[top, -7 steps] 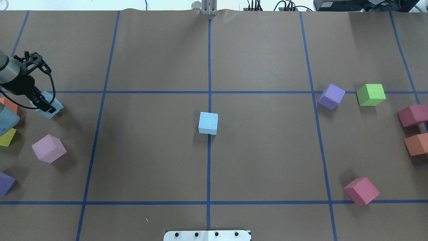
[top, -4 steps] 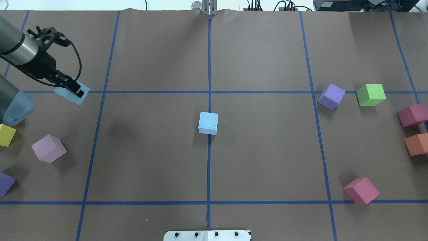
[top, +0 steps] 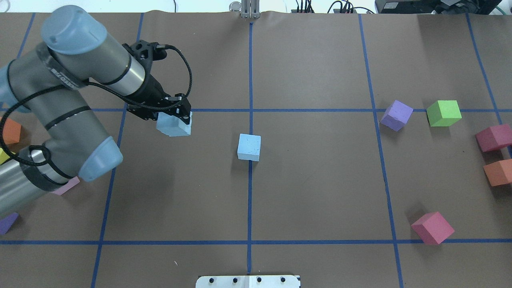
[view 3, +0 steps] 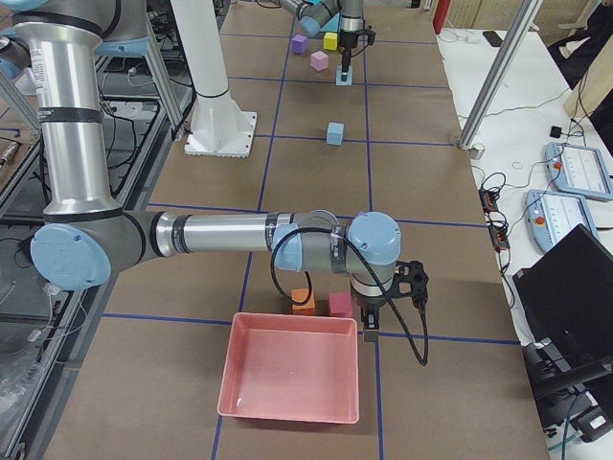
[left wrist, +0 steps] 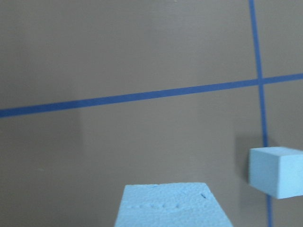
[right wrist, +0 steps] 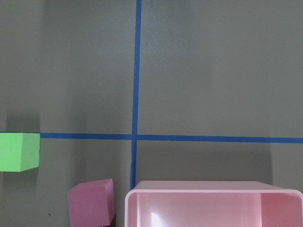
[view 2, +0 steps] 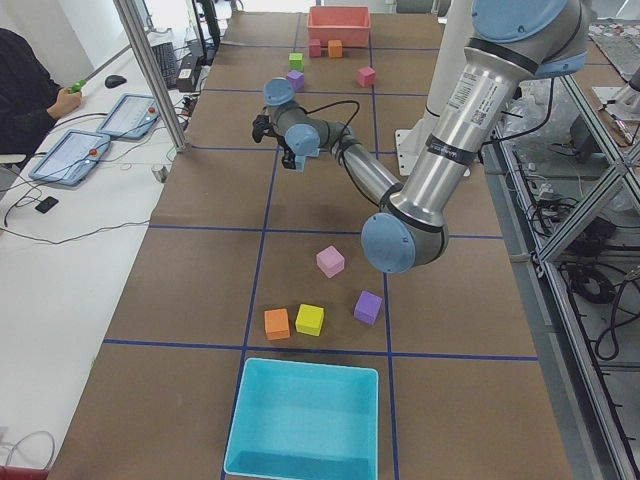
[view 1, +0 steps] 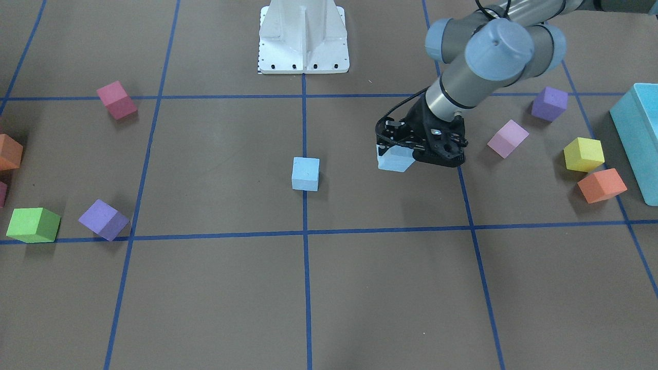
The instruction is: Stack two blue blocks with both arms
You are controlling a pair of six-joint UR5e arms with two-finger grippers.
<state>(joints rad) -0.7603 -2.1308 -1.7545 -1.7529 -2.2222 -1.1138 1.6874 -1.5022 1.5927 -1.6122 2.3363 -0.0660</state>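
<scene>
Covering the desk was taped brown paper; left of the central blue block, the left claw clamped a half-hidden second blue block; whether the right claw was apart or together could not be told.

The left arm is smooth grey tube with rounded pale-blue joint caps, and a black cable loops off its wrist toward two o'clock. The left gripper is black.
</scene>
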